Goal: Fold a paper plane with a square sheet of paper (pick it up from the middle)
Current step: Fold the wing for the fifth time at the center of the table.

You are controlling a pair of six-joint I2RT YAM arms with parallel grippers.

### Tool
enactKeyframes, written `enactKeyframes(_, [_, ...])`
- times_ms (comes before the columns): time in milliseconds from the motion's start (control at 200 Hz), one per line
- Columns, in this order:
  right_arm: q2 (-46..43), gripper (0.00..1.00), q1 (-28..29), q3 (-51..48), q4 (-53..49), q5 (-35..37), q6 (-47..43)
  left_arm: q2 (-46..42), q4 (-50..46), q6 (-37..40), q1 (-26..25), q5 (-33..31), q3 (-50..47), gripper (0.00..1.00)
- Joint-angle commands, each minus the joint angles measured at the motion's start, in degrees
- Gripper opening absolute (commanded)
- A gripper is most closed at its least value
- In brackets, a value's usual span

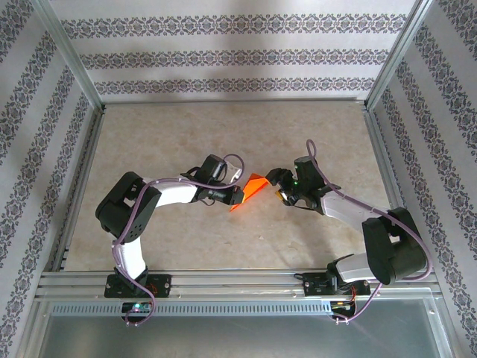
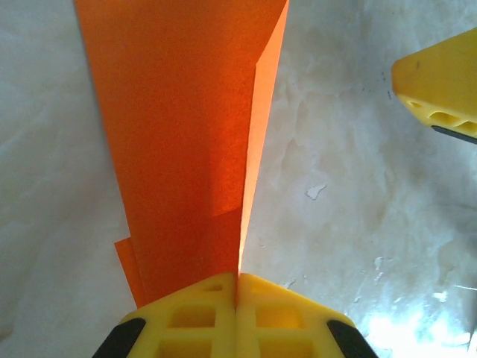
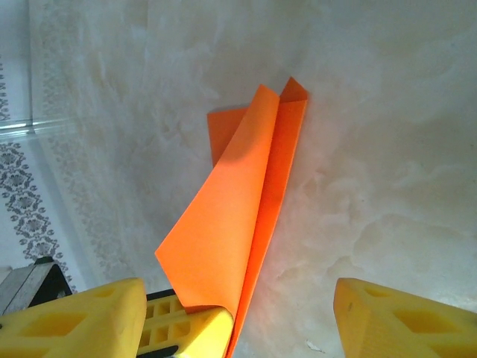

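1. One thin, bright orange-red paper sheet (image 1: 253,188), folded long and narrow, is in the middle of the pale stone-look table (image 1: 186,134), between the two arms.
2. The left gripper (image 2: 237,291) has its yellow fingers pressed tight together on one end of the paper sheet.
3. The right gripper (image 3: 240,298) has its fingers spread wide and holds nothing.
4. The paper's long side runs from the left gripper toward the right gripper. The free end is near the right gripper but not touching it.
5. I think the right gripper is best placed to take that free end next.
6. Count: one paper sheet, two grippers.
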Motion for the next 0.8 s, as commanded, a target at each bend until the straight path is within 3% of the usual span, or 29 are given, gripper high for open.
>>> enactKeyframes(0, [-0.3,0.67,-0.45,-0.57,1.92,-1.2,-3.51,1.1,0.16,-6.65,0.65,1.82,1.21,0.0])
enactKeyframes(395, [3.75,0.61,0.2,-0.03,5.6,-5.35,-9.96,3.29,3.18,-19.46,1.47,3.33,1.01,0.0])
enactKeyframes(794, [9.53,0.55,2.66,2.58,8.8,-8.87,-14.35,3.93,6.37,-24.64,2.58,3.98,-0.56,0.0])
